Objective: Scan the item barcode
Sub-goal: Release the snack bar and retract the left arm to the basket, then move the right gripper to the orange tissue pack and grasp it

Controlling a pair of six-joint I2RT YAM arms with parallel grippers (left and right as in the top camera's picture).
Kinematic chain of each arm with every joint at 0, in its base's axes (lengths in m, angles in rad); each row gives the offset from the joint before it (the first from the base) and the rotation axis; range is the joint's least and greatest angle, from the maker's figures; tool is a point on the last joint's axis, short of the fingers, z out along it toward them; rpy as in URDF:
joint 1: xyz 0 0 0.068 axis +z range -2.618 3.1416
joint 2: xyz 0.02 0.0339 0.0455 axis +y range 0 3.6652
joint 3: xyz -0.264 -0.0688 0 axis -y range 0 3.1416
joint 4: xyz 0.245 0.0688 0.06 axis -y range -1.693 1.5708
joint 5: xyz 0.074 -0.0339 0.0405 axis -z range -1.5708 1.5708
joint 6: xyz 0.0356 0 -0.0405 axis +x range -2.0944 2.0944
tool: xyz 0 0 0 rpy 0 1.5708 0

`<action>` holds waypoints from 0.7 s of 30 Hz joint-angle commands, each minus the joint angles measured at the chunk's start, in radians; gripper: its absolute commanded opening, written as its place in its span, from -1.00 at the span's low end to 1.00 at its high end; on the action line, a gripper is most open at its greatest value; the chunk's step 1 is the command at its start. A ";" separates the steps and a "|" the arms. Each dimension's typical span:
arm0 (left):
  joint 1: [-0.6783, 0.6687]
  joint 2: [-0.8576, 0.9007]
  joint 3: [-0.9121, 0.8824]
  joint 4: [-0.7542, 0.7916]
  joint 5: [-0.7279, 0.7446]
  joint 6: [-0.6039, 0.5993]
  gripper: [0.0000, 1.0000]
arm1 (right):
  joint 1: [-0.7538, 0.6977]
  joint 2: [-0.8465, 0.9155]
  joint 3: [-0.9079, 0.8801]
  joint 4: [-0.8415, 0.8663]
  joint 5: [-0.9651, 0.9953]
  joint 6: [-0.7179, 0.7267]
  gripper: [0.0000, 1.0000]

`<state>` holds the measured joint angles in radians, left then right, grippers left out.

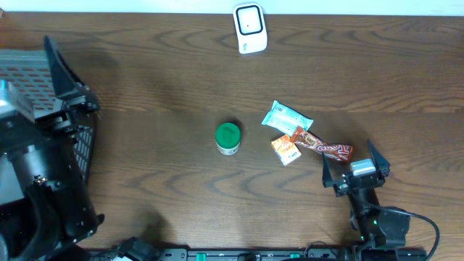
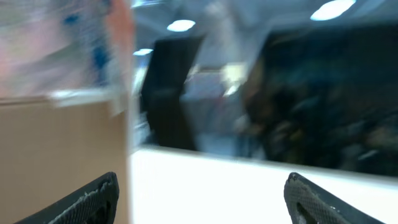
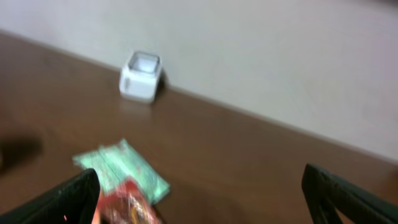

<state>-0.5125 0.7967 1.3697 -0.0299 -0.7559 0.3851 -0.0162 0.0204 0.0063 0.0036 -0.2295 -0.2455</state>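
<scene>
Two sets of jaws stand open, only the right one over a brown wooden surface (image 1: 145, 181). Seen from overhead, my right jaws sit at the near right edge, spread wide and holding nothing, with one end of a red bar (image 1: 322, 147) just in front of them. An orange packet (image 1: 286, 150) lies against the bar's other end, with a teal packet (image 1: 288, 117) just beyond it. A green-lidded tub (image 1: 228, 138) stands apart to their left. The white scanner (image 1: 250, 29) stands at the far edge, well apart from all four items. My left arm (image 1: 36, 174) fills the left side beside a grey mesh basket (image 1: 25, 72).

The left wrist view is blurred. It shows my left jaws spread, fingers (image 2: 93, 199) at the bottom corners with nothing between them, facing a brown box-like shape (image 2: 56, 155) and a dim room.

The right wrist view is also blurred. The right fingers (image 3: 68, 199) stand wide and empty. Near the left finger lie the red bar (image 3: 127, 205) and the teal packet (image 3: 121, 165). The scanner (image 3: 141, 76) sits far ahead by the wall (image 3: 280, 56).
</scene>
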 commanded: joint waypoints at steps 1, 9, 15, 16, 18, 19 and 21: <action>0.003 0.016 0.002 -0.043 -0.187 0.090 0.70 | 0.003 -0.002 0.000 0.136 -0.128 0.148 0.98; 0.003 0.023 -0.007 -0.047 -0.180 0.089 0.70 | 0.003 0.157 0.169 -0.047 -0.184 0.304 0.99; 0.003 0.023 -0.019 -0.051 -0.177 0.089 0.69 | 0.004 0.516 0.526 -0.330 -0.169 0.296 0.99; 0.003 0.023 -0.019 -0.051 -0.177 0.089 0.70 | 0.004 0.596 0.613 -0.407 -0.175 0.302 0.99; 0.003 0.021 -0.019 -0.051 -0.176 0.088 0.71 | 0.004 0.751 0.787 -0.592 -0.194 0.301 0.98; 0.003 0.017 -0.019 -0.051 -0.173 0.085 0.70 | 0.004 0.826 0.871 -0.689 -0.200 0.300 0.99; 0.003 0.008 -0.020 -0.051 -0.173 0.073 0.70 | 0.004 0.971 1.028 -0.872 -0.246 0.302 0.99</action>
<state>-0.5121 0.8211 1.3598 -0.0860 -0.9199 0.4580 -0.0162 0.8528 0.8886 -0.7670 -0.4145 0.0437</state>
